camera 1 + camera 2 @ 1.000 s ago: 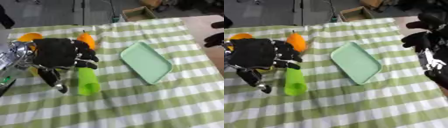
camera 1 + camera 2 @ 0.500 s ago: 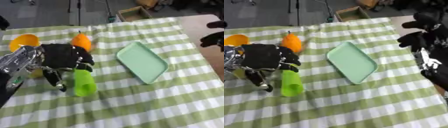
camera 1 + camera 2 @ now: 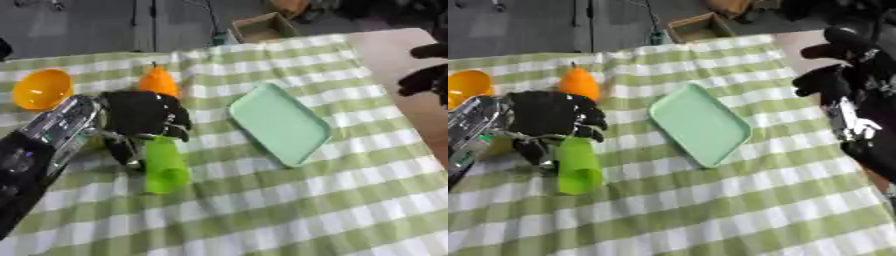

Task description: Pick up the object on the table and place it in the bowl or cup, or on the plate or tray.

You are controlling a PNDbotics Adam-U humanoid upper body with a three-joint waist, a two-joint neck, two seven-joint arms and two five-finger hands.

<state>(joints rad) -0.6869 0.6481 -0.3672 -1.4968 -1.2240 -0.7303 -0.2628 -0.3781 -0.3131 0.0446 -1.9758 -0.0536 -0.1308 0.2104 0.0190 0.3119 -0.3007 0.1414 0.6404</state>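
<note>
The left hand [image 3: 140,117] lay over the upper end of the green cup [image 3: 164,165], fingers curled around it; the cup lay on its side on the checked tablecloth [image 3: 289,210], left of the green tray [image 3: 280,125]. The right hand [image 3: 837,75] hovered at the right edge, fingers curled, holding nothing.

Both hands are black, the left hand [image 3: 144,116] on a silver forearm [image 3: 54,131].

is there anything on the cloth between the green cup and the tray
Nothing visible does. The green cup lies on its side under the left robot hand, and only bare checked cloth separates it from the mint tray. The orange object and orange bowl sit farther back, off that line.
</note>
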